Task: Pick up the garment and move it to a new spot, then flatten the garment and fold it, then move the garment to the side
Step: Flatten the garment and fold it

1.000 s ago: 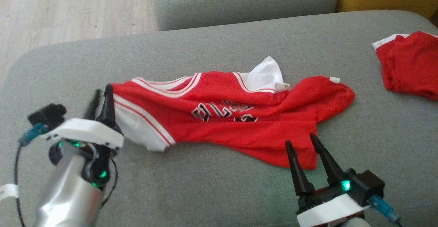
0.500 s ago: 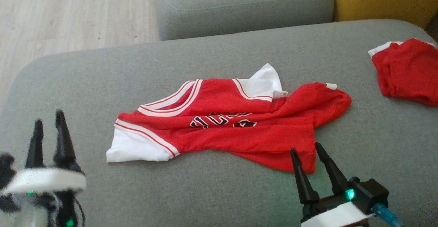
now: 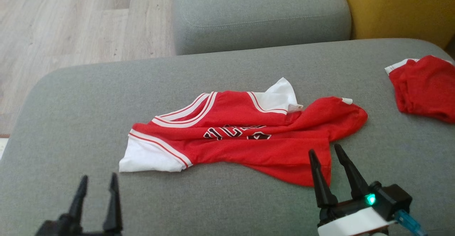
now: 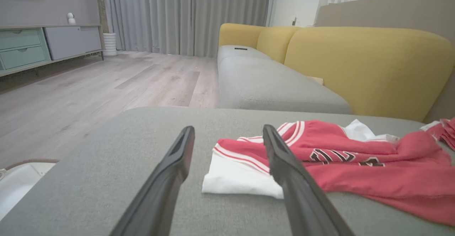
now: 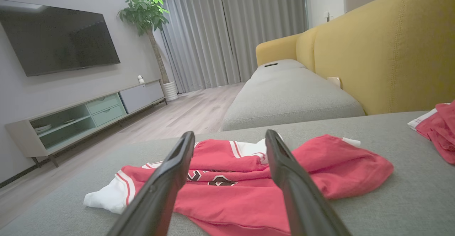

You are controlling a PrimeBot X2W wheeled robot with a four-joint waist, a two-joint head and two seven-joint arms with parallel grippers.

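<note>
Jersey crumpled; television in right wrist view.

Red jersey with white striped trim and black lettering lies crumpled, partly bunched, lengthwise across the grey sofa cushion.

Folds bury half the lettering on the jersey.
</note>
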